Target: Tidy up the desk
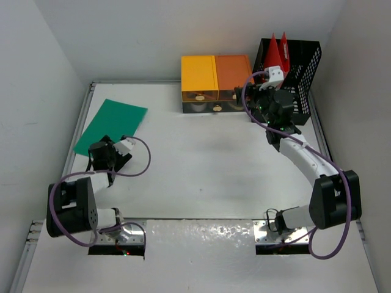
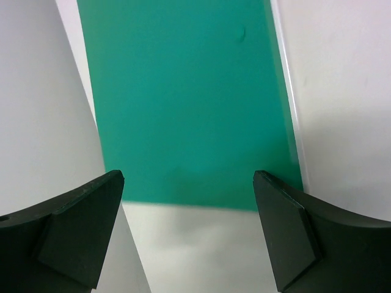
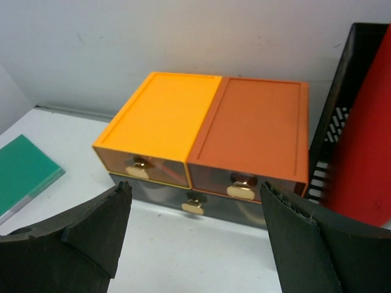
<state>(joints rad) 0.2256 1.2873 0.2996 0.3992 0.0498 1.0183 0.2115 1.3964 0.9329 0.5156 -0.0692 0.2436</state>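
The white desk (image 1: 201,177) holds a green folder (image 1: 112,125) lying flat at the left. My left gripper (image 1: 101,154) hovers over the folder's near edge, open and empty. In the left wrist view the folder (image 2: 189,104) fills the top, and the open gripper (image 2: 189,183) straddles its near edge. My right gripper (image 1: 264,104) is open and empty at the back right, just in front of the drawer unit and rack. The right wrist view shows the gripper (image 3: 195,189) facing the drawer unit.
An orange-and-yellow drawer unit (image 1: 215,85) stands against the back wall, its drawers shut (image 3: 208,122). A black mesh file rack (image 1: 299,67) with red folders (image 1: 276,52) stands to its right. Metal rails run along the desk edges. White walls enclose the desk.
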